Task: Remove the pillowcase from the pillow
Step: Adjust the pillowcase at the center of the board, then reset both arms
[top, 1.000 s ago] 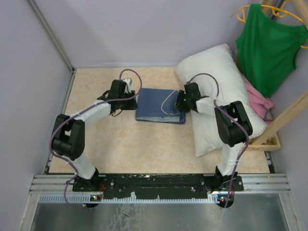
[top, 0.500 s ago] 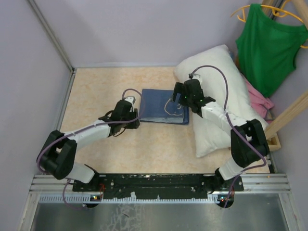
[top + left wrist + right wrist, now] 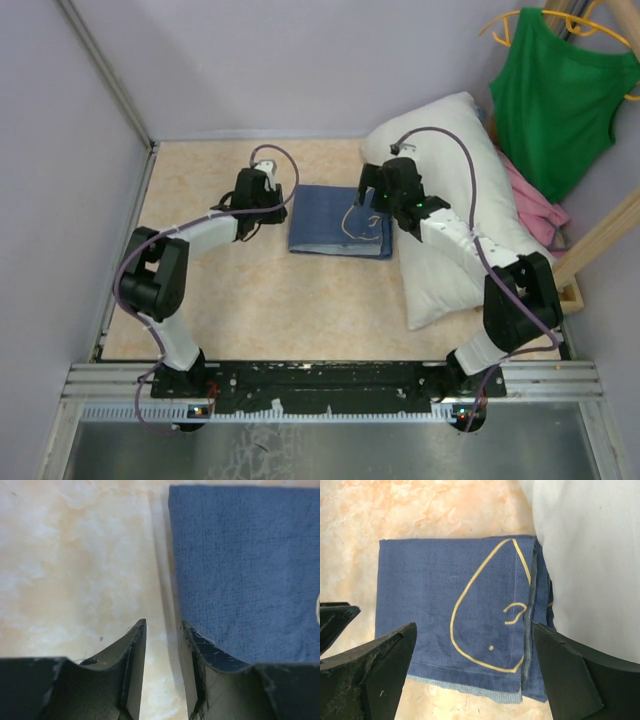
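Since the right wrist view is the sharpest, I'll start there: the right gripper [image 3: 474, 630] has its jaws spread really wide with nothing between them, hanging over the pillowcase [image 3: 420, 580], one finger toward each side of it. The only marking on the cloth is a thin yellow line [image 3: 470, 605] drawn as a teardrop loop with a little hook and a dot inside. It might be a logo, but I honestly can't read it as letters. The left gripper [image 3: 163, 630] is down at the cloth's left edge with only a narrow slot between its jaws, and all that shows in the slot is bare table [image 3: 75, 555]. Its right finger sits over the edge of the blue fabric, but I can't tell whether it's actually touching. The pillowcase itself is folded into a neat dark blue rectangle lying flat on the marbled beige tabletop, with a paler hem peeking out along the near edge. Its right side is snug against the pillow [image 3: 455, 160], which is bare white and lies slanted along the right side of the table. Past the pillow there's a pink garment [image 3: 538, 210], and a green tank top [image 3: 555, 90] hangs on a hanger above it.
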